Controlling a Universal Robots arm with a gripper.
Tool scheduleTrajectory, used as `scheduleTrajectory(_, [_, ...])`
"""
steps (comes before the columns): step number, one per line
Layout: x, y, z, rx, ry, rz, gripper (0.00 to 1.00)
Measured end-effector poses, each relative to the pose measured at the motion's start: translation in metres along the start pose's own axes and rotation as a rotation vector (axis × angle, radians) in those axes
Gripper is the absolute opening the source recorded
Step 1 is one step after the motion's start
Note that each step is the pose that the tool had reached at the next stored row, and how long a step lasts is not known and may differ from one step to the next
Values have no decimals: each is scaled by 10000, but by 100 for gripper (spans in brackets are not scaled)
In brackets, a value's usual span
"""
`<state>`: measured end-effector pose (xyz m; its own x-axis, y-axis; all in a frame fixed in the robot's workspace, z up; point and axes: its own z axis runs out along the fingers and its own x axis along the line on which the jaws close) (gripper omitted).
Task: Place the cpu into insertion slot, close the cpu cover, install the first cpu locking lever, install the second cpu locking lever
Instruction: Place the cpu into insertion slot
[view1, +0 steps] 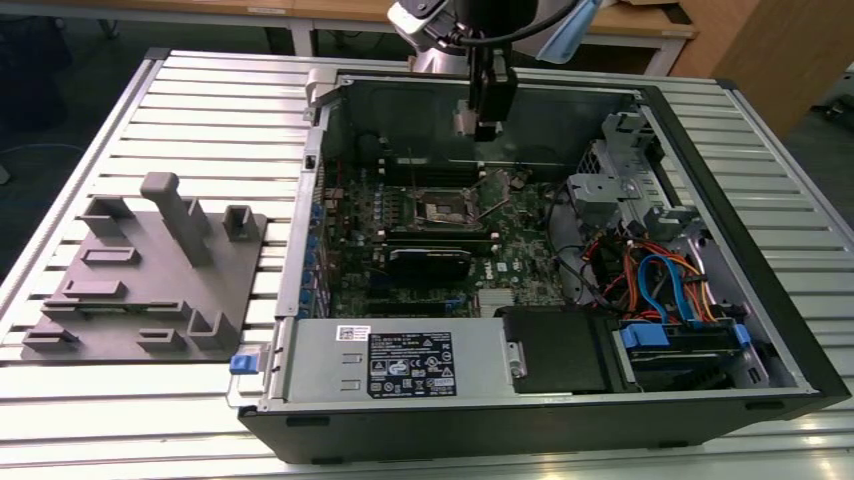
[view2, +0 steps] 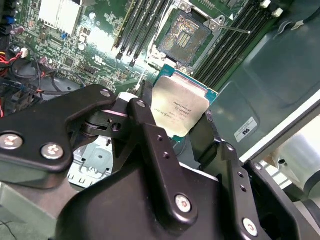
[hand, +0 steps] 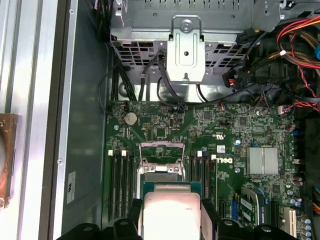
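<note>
Grips the cpu (view2: 181, 106) by two opposite edges in the end effector (view2: 176, 120), closed firmly on it, with the silver top showing in both wrist views. Holds it above the insertion slot (view2: 186, 37) and apart from it, a little to one side, not square over it. In the exterior view, hangs high inside the open computer case (view1: 561, 125), toward the back wall from the insertion slot. Looks like the first step in hand: nothing seated, and the socket centre bare and dark with its contact field showing. Shows the cpu cover (hand: 161, 146) tipped up at one edge of the insertion slot, and a thin locking lever (view2: 231, 29) swung out just beside the insertion slot, so none of the later steps done. Seems to call for bringing the chip squarely over the insertion slot, matching its edges to the rim, keeping it level, and lowering without scraping the contacts. Needs clearance from the raised cover too. Risks a tilted or shifted seat if let go off-centre. Sits, case and all, on the slatted desk (view1: 200, 100), with a grey fixture plate (view1: 147, 290) well apart from the insertion slot, outside the case.
</note>
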<state>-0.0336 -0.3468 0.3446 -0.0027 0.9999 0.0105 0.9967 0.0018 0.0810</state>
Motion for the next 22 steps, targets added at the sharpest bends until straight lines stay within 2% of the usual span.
scheduleTrajectory(5, [-1,-30,65,59,1,0,54])
scheduleTrajectory(9, [-1,-34,88,327,1,3,54])
scheduleTrajectory(10, [-1,-34,98,368,4,4,54])
scheduleTrajectory(18, [-3,-72,235,378,24,-54,54])
scheduleTrajectory(22, [-3,-74,249,379,22,-55,54])
